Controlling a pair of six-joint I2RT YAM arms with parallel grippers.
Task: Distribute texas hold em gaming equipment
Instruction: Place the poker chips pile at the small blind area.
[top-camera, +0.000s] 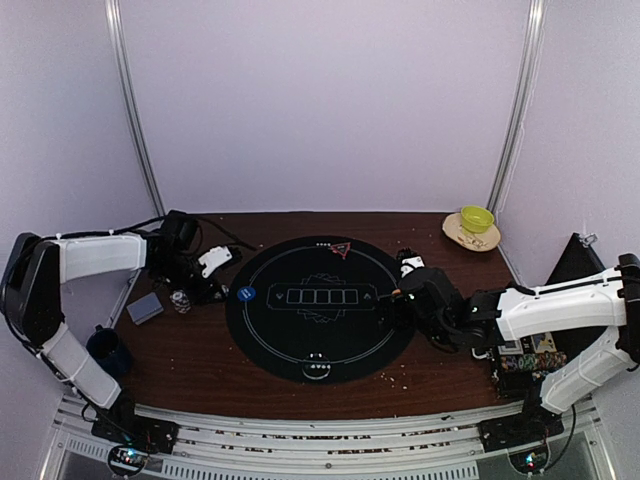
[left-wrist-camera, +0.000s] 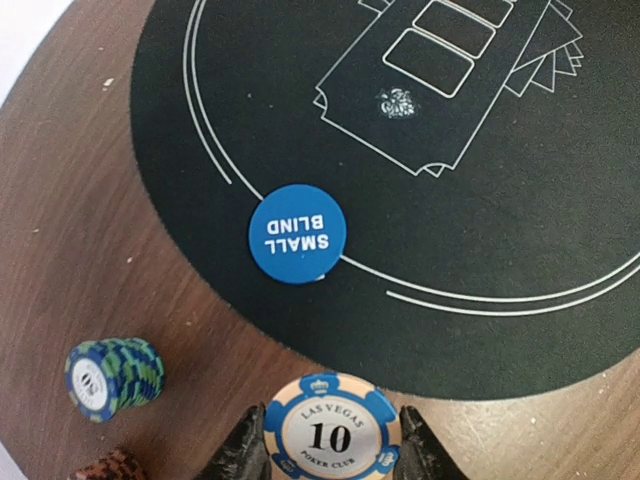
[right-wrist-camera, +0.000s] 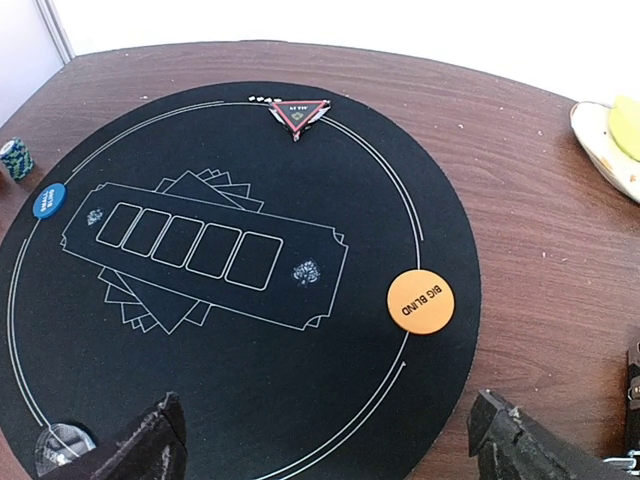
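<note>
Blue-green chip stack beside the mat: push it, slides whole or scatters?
Probably scatters: the chip stack looks like loose discs. Freed chips may roll on round rims across the smooth wood table. Each looks rigid, like the 10 chip pinched between the left fingers.

The left wrist view's bottom edge clips the 10 chip (left-wrist-camera: 331, 432), the right wrist view's edge cuts the bowl (right-wrist-camera: 630, 125).

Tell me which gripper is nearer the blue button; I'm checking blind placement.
Left. The left gripper, holding a chip, is beside the blue button; the open right gripper is across the mat.
</note>
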